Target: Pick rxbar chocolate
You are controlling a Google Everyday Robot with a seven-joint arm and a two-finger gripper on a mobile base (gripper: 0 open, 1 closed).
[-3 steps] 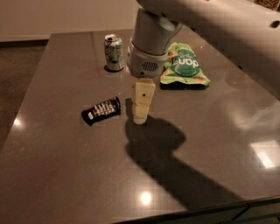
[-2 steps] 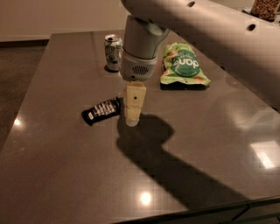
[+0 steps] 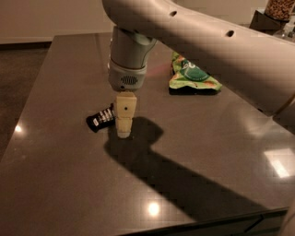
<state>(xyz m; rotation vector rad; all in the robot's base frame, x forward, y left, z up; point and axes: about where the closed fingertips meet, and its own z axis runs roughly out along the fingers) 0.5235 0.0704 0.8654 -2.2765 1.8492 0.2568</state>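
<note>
The rxbar chocolate (image 3: 101, 119) is a small flat black wrapper with white text, lying on the dark table (image 3: 60, 175) left of centre. My gripper (image 3: 124, 132) hangs from the arm's grey wrist, fingers pointing down, just right of the bar and covering its right end. The fingertips are some way above the table surface at the bar's right edge. Whether they touch the bar I cannot tell.
A green chip bag (image 3: 191, 74) lies at the back right, partly behind the arm. The silver-green can is hidden behind the wrist. A jar (image 3: 279, 9) stands off the table's far right corner. The table's front edge runs along the bottom.
The arm has moved left and down, bringing the gripper from right of the bar to its right end. The wrist now hides the can.
</note>
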